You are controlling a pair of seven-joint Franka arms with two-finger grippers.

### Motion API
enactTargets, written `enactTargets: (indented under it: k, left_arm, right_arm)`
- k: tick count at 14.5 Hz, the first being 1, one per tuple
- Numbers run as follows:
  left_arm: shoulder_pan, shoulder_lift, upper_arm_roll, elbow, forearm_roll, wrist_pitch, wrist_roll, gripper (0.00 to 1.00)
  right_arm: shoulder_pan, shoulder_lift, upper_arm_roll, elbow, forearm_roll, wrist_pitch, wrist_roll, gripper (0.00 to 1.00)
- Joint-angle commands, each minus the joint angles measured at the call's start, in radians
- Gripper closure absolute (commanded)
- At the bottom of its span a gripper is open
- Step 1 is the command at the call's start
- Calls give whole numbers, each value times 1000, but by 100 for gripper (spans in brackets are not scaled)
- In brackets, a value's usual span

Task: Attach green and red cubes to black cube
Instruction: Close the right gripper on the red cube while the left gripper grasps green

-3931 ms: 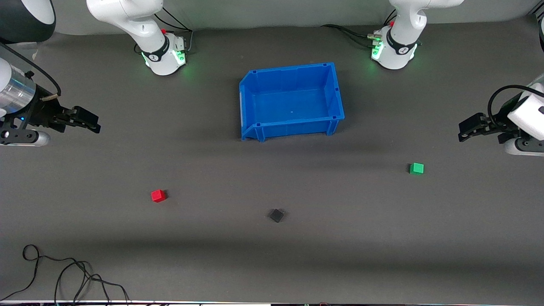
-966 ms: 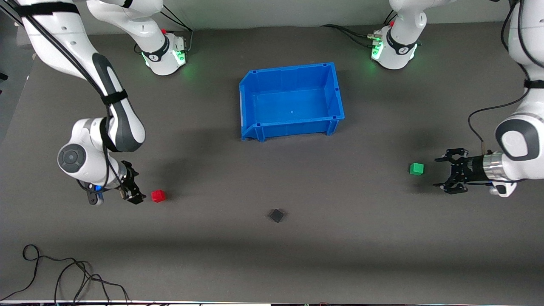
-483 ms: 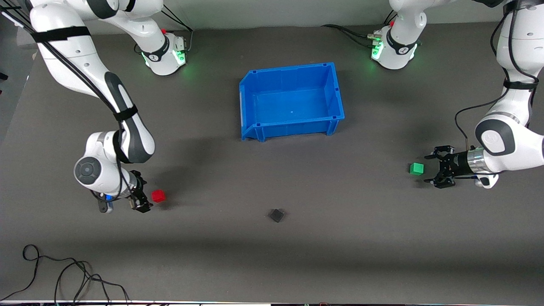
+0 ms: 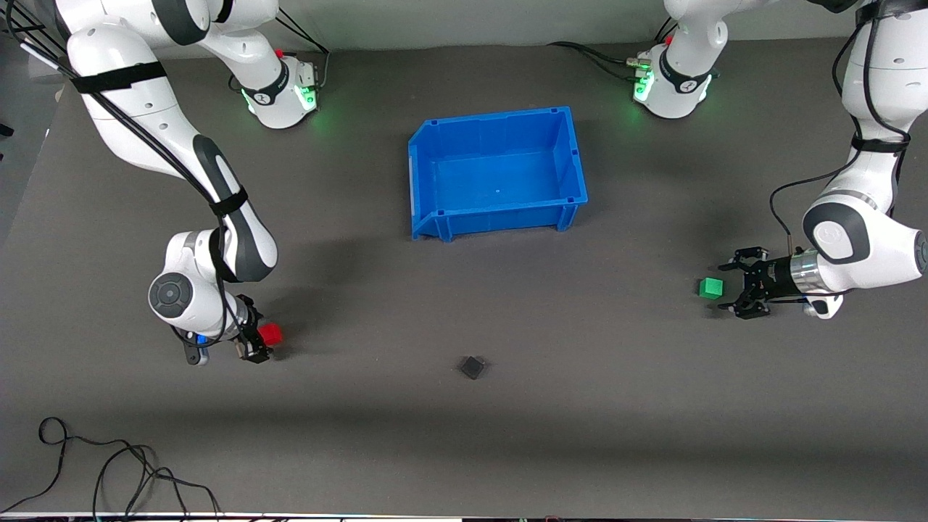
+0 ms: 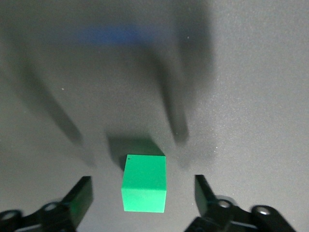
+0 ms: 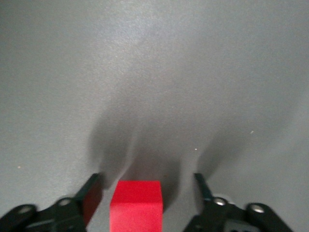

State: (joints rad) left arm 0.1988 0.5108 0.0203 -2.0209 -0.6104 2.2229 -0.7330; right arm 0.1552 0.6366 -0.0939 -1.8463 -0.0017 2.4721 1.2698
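a: left gripper (image 4: 734,290) low at the mat (image 4: 464,449), fingers spread on either side of the green cube (image 4: 711,288), not touching it. same on the wrist view: fingers (image 5: 77,200) apart, green cube (image 5: 144,182) between, gaps on both sides.

b: right gripper (image 4: 255,346) likewise? down at the red cube (image 4: 270,333), fingers (image 6: 89,193) open around it, red cube (image 6: 136,205) sitting free on the mat.

a: yes. nothing gripped yet. black cube (image 4: 472,367) alone, between the two coloured ones and nearer the front camera than both. blue bin (image 4: 580,181) farther off, empty.

b: handling?

a: probably light, rigid, smooth-faced. best pinched square on two flat parallel sides, mid-height. likely to twist or skid if caught on a corner.

b: leaving one face free for mating with the black cube, presumably.
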Motion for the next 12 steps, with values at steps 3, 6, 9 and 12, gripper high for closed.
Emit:
enactTargets:
  k: [3, 6, 9, 12]
  left_arm:
    - [-10, -21, 3, -27, -23, 18, 17, 51]
    - [-9, -21, 3, -25, -29, 17, 17, 64]
    - [-4, -23, 3, -12, -41, 8, 14, 73]
    - [-12, -21, 4, 71, -46, -35, -58, 73]
  right_arm:
    - [4, -5, 9, 16, 6, -10, 5, 64]
    - [4, -23, 13, 21, 6, -10, 10, 73]
    - [6, -49, 37, 21, 8, -12, 32, 75]
    - [62, -72, 66, 38, 6, -12, 190, 75]
